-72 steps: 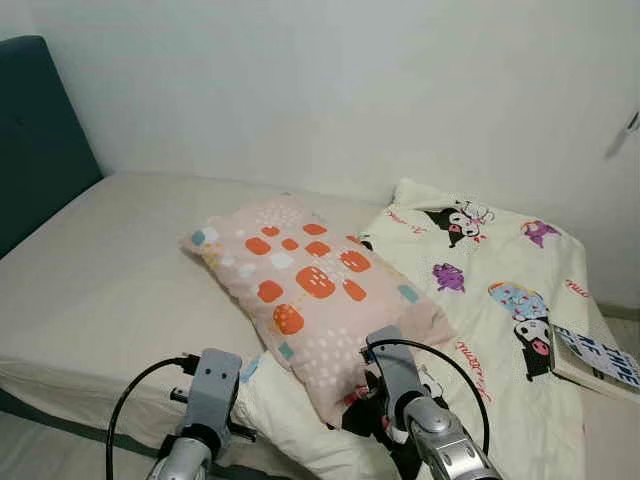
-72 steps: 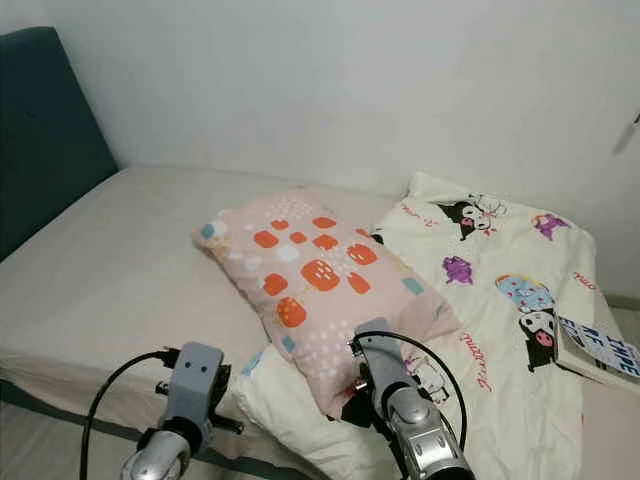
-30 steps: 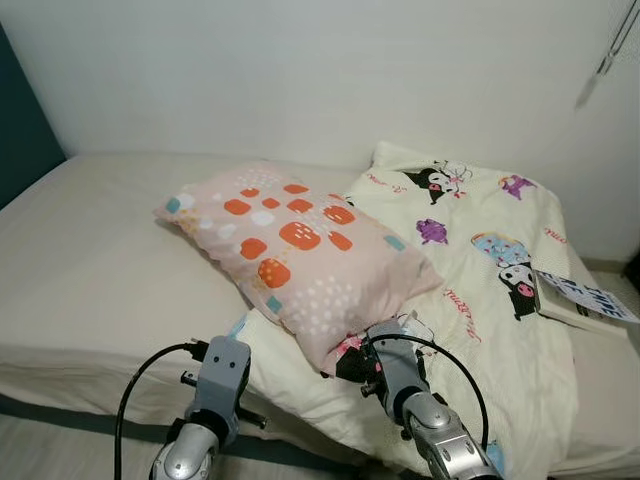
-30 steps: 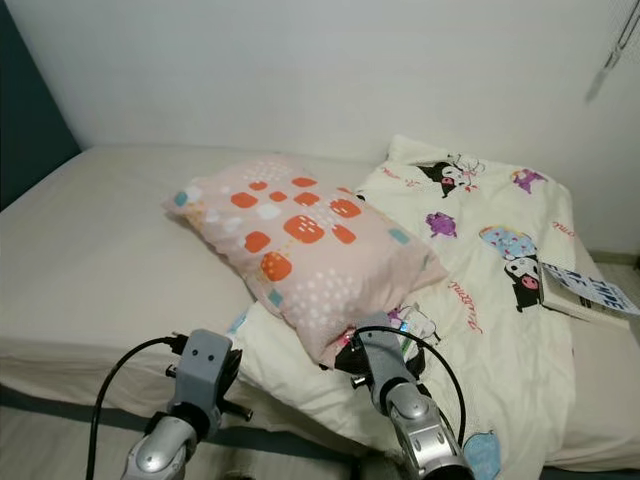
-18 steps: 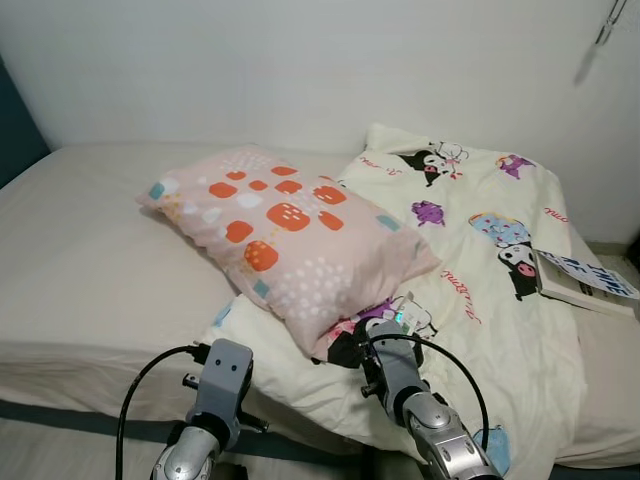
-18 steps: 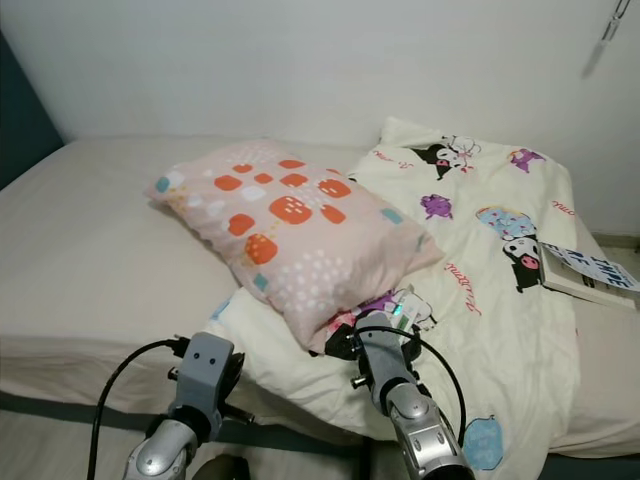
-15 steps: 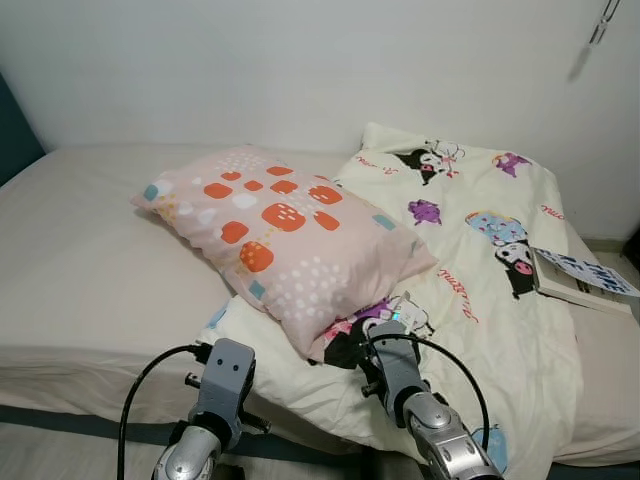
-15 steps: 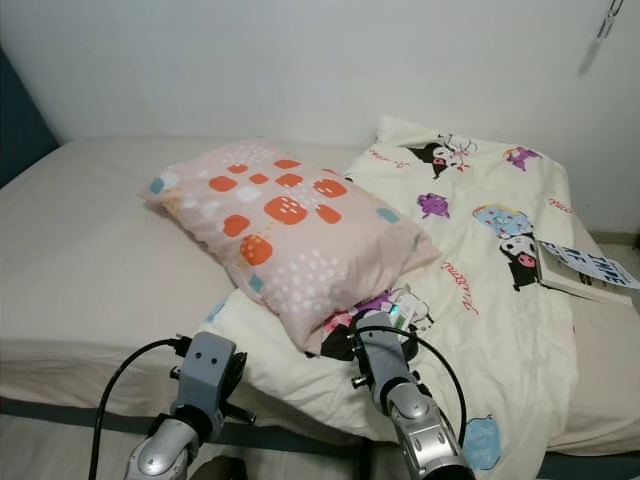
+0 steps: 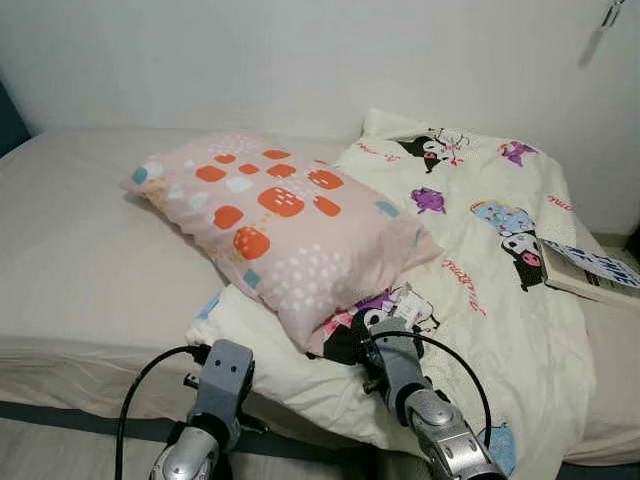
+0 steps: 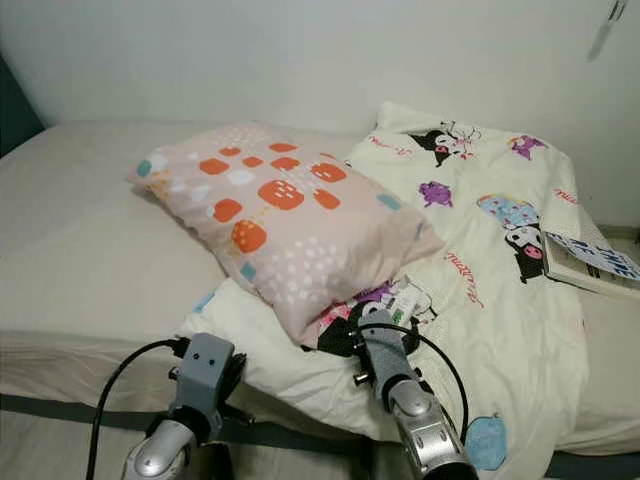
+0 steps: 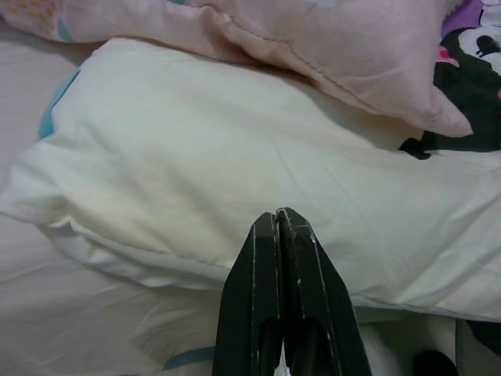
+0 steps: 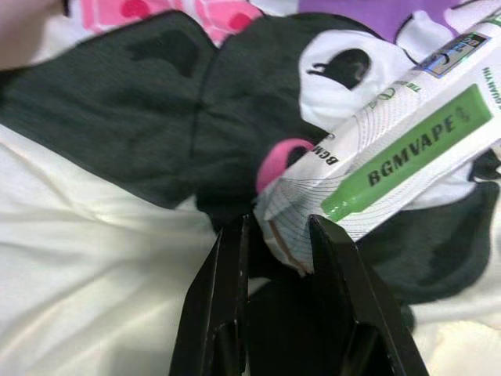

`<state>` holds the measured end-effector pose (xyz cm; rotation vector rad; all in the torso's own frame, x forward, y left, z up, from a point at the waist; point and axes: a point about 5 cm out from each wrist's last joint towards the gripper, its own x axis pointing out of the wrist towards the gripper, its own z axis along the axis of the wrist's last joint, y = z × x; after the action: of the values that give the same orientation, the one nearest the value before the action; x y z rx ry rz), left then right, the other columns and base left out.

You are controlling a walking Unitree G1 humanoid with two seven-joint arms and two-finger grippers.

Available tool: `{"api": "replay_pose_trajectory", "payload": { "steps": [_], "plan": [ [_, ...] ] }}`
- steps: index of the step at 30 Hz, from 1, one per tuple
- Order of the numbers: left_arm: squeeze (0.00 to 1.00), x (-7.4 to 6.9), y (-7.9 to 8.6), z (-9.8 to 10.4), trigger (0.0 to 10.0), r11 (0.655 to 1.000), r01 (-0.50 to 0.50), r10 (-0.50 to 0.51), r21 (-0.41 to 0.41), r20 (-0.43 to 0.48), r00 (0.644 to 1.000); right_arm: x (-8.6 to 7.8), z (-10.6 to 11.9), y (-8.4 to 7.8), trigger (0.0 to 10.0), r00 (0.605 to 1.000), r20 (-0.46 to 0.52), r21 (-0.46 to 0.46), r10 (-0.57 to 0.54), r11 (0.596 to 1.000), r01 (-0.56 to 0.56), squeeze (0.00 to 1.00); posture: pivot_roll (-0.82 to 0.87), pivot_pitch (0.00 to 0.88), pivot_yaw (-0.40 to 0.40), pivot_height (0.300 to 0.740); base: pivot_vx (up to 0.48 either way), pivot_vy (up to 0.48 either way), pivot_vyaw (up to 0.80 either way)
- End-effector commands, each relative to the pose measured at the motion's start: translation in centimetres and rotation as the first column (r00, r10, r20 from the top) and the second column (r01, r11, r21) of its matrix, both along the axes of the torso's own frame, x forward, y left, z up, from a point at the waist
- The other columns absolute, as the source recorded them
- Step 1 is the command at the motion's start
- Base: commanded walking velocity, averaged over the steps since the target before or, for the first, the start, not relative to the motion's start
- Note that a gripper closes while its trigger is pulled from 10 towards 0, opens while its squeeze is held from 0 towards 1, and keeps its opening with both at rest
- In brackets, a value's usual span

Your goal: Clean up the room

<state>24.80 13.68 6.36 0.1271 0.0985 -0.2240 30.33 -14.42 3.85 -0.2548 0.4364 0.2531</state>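
While the eye views only hint at it, right wrist view shows right gripper (image 12: pixel 275 235) jaws spread around the white-green box (image 12: pixel 391 157) corner on the quilt (image 9: pixel 500 300), beside the pillow (image 9: pixel 280 230). Left gripper (image 11: pixel 279 223) jaws pressed together, near quilt edge.

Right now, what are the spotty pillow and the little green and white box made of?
The spotty pillow looks like soft matte fabric: it puffs up and has a stitched seam. The little box looks like thin printed cardboard, slightly glossy with sharp folded edges, lying on the cartoon quilt at the right gripper.
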Motion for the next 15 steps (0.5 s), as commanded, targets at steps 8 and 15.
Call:
{"api": "replay_pose_trajectory", "payload": {
  "steps": [8, 15],
  "plan": [
    [0.00, -0.2, 1.0, 1.0, 10.0, 0.999, 0.015, -0.013, -0.035, 0.062, 0.998, 1.5, 2.3, -0.5, 10.0, 0.993, 0.103, 0.046, -0.060, 0.997, 0.056, 1.00, -0.06, 0.166, -0.062, 0.577, 0.000, 0.000, 0.00],
    [0.00, -0.5, -0.4, 3.2, 10.0, 0.974, 0.209, -0.193, -0.086, 0.164, 0.967, 2.6, 3.5, -1.4, 10.0, 0.978, 0.142, 0.123, -0.151, 0.983, 0.134, 1.00, -0.06, 0.169, -0.060, 0.577, 0.000, 0.000, 0.00]
  ]
}}
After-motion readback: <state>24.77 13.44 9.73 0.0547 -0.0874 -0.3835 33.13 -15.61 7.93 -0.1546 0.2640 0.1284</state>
